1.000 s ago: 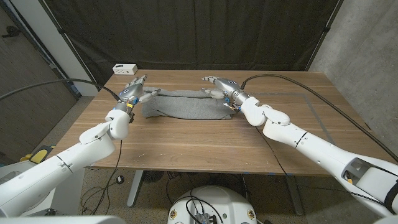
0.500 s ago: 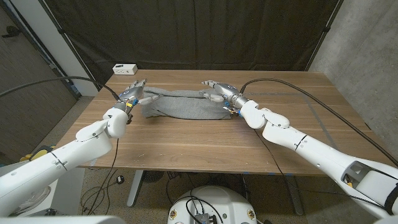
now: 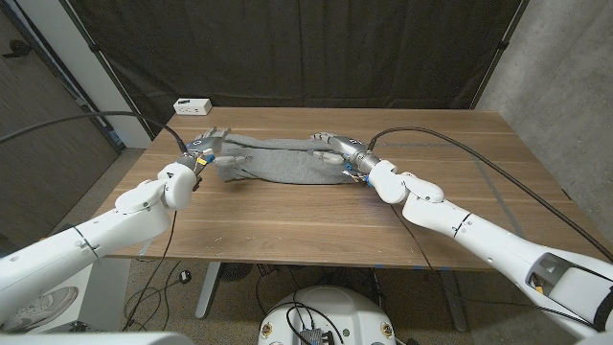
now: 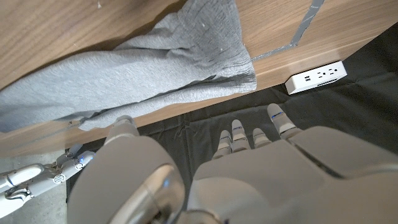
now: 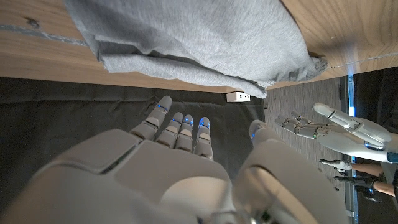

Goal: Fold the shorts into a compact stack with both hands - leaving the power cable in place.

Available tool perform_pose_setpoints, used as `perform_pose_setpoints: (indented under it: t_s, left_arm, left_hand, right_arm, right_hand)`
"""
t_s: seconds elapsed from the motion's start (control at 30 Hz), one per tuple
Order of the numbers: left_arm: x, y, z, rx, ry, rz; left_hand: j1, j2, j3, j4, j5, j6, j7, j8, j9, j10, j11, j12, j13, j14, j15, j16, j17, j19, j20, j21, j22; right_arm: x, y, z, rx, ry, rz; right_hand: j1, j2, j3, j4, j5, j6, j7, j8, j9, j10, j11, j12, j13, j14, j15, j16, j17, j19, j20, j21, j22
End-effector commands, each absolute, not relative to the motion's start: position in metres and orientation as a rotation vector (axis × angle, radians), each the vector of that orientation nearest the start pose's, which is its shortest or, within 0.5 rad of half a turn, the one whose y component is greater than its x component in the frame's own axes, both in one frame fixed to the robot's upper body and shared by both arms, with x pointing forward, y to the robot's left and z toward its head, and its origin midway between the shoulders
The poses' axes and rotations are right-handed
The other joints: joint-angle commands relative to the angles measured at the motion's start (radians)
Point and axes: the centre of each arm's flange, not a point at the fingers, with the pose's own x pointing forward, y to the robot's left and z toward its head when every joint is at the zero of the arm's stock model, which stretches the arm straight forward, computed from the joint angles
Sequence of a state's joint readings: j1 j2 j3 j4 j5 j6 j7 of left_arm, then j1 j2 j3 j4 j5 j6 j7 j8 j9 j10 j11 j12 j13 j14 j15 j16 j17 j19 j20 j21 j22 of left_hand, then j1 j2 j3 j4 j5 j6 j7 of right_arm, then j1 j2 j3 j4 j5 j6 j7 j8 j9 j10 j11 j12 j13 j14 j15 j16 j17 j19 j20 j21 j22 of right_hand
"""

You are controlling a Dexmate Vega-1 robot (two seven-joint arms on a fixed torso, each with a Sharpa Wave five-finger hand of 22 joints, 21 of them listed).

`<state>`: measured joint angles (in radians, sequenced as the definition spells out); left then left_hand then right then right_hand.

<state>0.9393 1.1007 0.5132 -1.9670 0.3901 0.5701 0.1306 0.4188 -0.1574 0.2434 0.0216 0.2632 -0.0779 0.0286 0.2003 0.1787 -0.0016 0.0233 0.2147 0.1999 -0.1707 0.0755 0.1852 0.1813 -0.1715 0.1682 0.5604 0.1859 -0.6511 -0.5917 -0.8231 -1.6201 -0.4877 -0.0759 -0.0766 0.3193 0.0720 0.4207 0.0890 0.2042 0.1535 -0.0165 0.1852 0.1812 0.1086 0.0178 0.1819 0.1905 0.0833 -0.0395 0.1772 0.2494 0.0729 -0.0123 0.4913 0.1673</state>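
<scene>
Fingers point(image 5: 180, 127) of both hands spread, holding nothing; shorts point(image 3: 278, 161) (loosely bunched on tabletop point(image 3: 316, 216)) may slip from an uneven grasp.

I see the grey shorts point(image 3: 278, 161) lying folded in a long, rumpled band across the table's far side, stretched between my left hand point(image 3: 206, 146) and right hand point(image 3: 337, 149), one end at each.
</scene>
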Motion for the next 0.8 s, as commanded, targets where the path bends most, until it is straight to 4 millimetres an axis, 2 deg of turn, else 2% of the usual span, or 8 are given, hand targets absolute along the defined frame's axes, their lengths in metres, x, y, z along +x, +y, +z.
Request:
perform_pose_setpoints:
  t_s: [0.03,0.13,0.23,0.3,0.47,0.53,0.8]
  left_arm:
    - [0.565,0.342,0.014,1.567,-0.291,0.263]
    - [0.566,0.342,0.015,1.589,-0.285,0.242]
    - [0.567,0.341,0.017,1.605,-0.265,0.219]
    - [0.568,0.341,0.017,1.623,-0.251,0.213]
    - [0.569,0.341,0.018,1.647,-0.234,0.187]
    - [0.57,0.341,0.019,1.662,-0.229,0.174]
    - [0.575,0.339,0.019,1.7,-0.196,0.152]
  left_hand:
    - [0.043,-0.003,-0.002,-0.025,0.023,0.009,-0.001,0.011,0.003,0.007,-0.004,0.007,0.003,-0.027,0.014,0.003,0.0,-0.173,0.009,-0.007,0.004]
    - [0.07,-0.004,-0.003,-0.041,0.037,0.015,0.0,0.012,0.003,0.007,-0.005,0.008,0.004,-0.032,0.016,0.003,0.0,-0.17,0.013,-0.01,0.004]
    - [0.094,-0.005,-0.005,-0.055,0.049,0.019,0.003,0.013,0.004,0.005,-0.003,0.008,0.004,-0.036,0.023,0.002,0.0,-0.169,0.019,-0.013,0.004]
    - [0.121,-0.005,-0.006,-0.07,0.063,0.022,0.003,0.013,0.005,0.003,-0.001,0.009,0.005,-0.041,0.029,0.002,0.0,-0.167,0.022,-0.017,0.004]
    - [0.19,-0.002,-0.01,-0.108,0.098,0.038,0.003,0.016,0.006,0.013,-0.018,0.014,0.007,-0.038,0.034,0.007,0.0,-0.153,0.028,-0.022,0.005]
    - [0.238,0.004,-0.011,-0.131,0.12,0.071,0.004,0.025,0.007,0.031,-0.022,0.022,0.009,-0.025,0.032,0.012,0.0,-0.135,0.025,-0.022,0.006]
    - [0.317,0.031,-0.004,-0.158,0.15,0.113,-0.007,0.032,0.009,0.065,-0.04,0.035,0.011,-0.005,0.026,0.017,-0.001,-0.109,0.022,-0.022,0.007]
  right_arm:
    - [0.613,-0.092,-0.026,-1.338,-0.735,0.214]
    - [0.614,-0.092,-0.028,-1.334,-0.724,0.224]
    - [0.616,-0.091,-0.031,-1.33,-0.711,0.225]
    - [0.617,-0.091,-0.032,-1.32,-0.703,0.248]
    - [0.618,-0.089,-0.037,-1.328,-0.691,0.248]
    - [0.619,-0.087,-0.04,-1.322,-0.681,0.267]
    - [0.62,-0.087,-0.043,-1.301,-0.663,0.267]
  right_hand:
    - [0.04,0.012,0.016,-0.035,0.01,0.012,-0.023,0.007,0.003,-0.001,-0.004,0.007,0.0,-0.004,0.001,0.007,-0.017,0.001,0.002,-0.014,0.001]
    - [0.061,0.017,0.024,-0.057,0.008,0.025,-0.033,0.011,0.003,0.005,-0.007,0.011,0.0,-0.002,0.002,0.01,-0.03,0.002,0.007,-0.023,0.001]
    - [0.07,0.018,0.027,-0.069,0.007,0.034,-0.039,0.013,0.003,0.011,-0.007,0.013,0.0,-0.001,0.003,0.011,-0.037,0.001,0.013,-0.028,0.001]
    - [0.073,0.018,0.027,-0.072,0.006,0.036,-0.041,0.014,0.003,0.013,-0.007,0.014,0.0,-0.001,0.003,0.011,-0.039,0.001,0.014,-0.029,0.001]
    - [0.079,0.02,0.028,-0.083,0.003,0.046,-0.042,0.016,0.003,0.022,-0.003,0.017,0.0,0.004,0.007,0.014,-0.044,0.002,0.016,-0.034,0.002]
    - [0.08,0.022,0.026,-0.086,0.002,0.05,-0.042,0.016,0.003,0.028,0.0,0.019,0.0,0.004,0.008,0.015,-0.046,0.003,0.016,-0.037,0.002]
    - [0.079,0.026,0.022,-0.091,-0.002,0.059,-0.045,0.017,0.004,0.039,-0.002,0.022,0.0,0.01,0.01,0.021,-0.049,0.005,0.017,-0.043,0.002]
